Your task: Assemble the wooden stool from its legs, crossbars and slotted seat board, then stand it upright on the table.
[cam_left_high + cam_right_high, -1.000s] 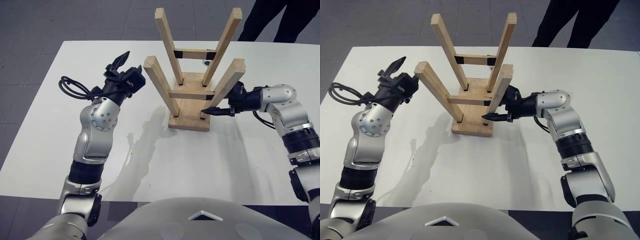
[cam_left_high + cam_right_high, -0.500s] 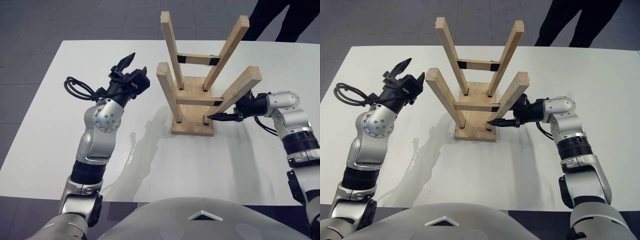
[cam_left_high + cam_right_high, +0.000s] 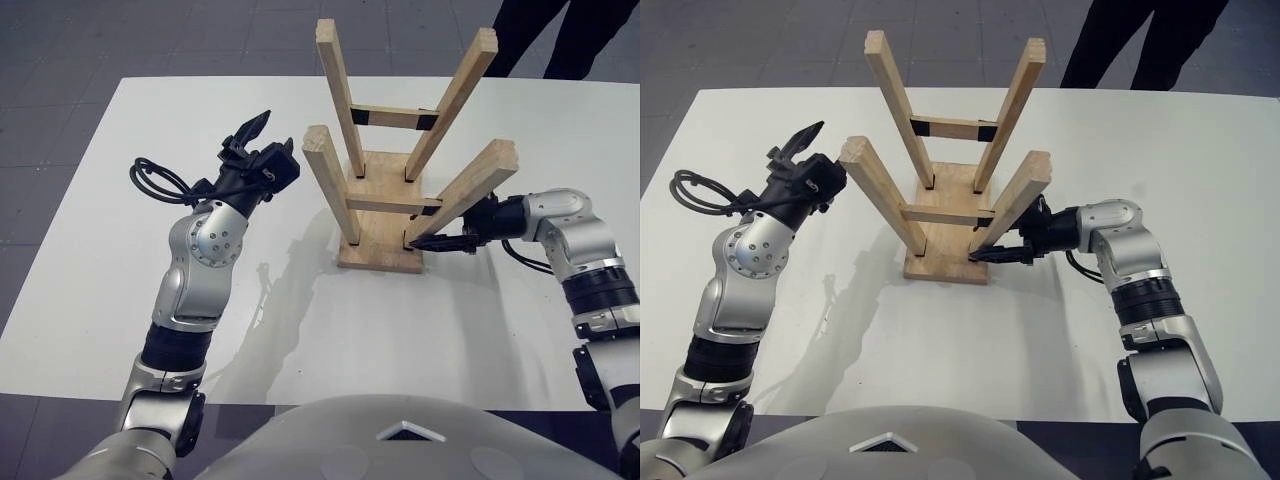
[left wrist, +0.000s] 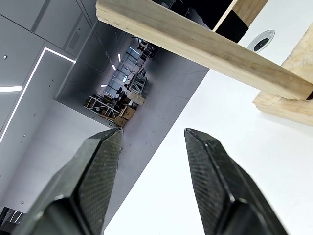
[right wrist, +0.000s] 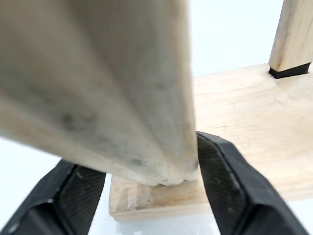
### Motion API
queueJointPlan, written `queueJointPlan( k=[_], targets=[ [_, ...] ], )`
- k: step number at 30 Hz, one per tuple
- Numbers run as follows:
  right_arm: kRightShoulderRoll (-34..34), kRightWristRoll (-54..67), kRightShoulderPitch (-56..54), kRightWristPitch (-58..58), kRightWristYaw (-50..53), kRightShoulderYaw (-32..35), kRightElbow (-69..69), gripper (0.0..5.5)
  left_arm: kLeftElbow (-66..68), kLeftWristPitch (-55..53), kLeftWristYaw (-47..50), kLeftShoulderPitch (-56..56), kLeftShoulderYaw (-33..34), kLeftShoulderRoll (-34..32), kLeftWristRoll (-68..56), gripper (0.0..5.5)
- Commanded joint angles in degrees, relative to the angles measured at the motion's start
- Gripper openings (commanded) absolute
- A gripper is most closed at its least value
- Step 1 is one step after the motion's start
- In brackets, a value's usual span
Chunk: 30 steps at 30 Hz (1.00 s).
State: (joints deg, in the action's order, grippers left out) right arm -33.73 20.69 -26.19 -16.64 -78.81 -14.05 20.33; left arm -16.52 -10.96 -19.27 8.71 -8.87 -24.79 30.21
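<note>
The right gripper's (image 3: 437,243) fingers (image 5: 230,186) open around the foot of the near right leg (image 3: 462,190), right of centre in the left eye view, just where it meets the seat board (image 3: 380,255). The left gripper's (image 3: 266,140) fingers (image 4: 93,181) stand spread with nothing between them, in the upper left of centre, just beside the top end of the near left leg (image 3: 330,185) and apart from it. The stool (image 3: 945,190) sits upside down at upper centre, its seat board flat on the white table (image 3: 120,220), four legs splaying upward, with crossbars (image 3: 393,116) joining each pair.
</note>
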Motion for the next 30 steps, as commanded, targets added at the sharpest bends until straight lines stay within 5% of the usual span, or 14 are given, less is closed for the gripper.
queueJointPlan(
  k=[1,6,12,15,21,26,30],
  targets=[
    [0.7,0.4,-2.0,-2.0,1.5,2.2,-1.0,3.7,0.1,0.0,0.3,-0.8,-0.6,-0.5,0.8,2.36],
    [-1.9,-1.6,1.5,2.3,0.0,3.4,-3.3,4.67,0.4,0.4,0.2,-1.1,-0.2,-0.9,0.5,2.36],
    [-14.6,-2.5,13.8,8.5,-9.9,5.1,-8.9,4.67,-0.8,-0.7,0.7,-2.6,0.7,-0.1,-0.4,2.36],
    [-16.8,-3.0,15.0,8.3,-5.6,9.3,-9.2,4.67,-4.1,-4.3,0.6,-6.8,4.6,2.2,-4.7,2.36],
    [-10.1,0.3,20.4,-12.2,20.0,16.9,-25.7,3.37,-21.0,-20.4,-2.0,-16.0,15.6,15.3,-28.6,2.36],
    [-6.2,4.6,21.0,-17.8,27.9,21.7,-30.5,2.49,-21.8,-25.9,-4.6,-12.6,25.4,11.8,-41.0,2.36],
    [-2.3,4.2,20.4,-28.4,43.7,25.7,-40.7,1.78,-23.2,-29.2,-0.6,-9.9,22.3,9.0,-38.2,1.76]
  ],
)
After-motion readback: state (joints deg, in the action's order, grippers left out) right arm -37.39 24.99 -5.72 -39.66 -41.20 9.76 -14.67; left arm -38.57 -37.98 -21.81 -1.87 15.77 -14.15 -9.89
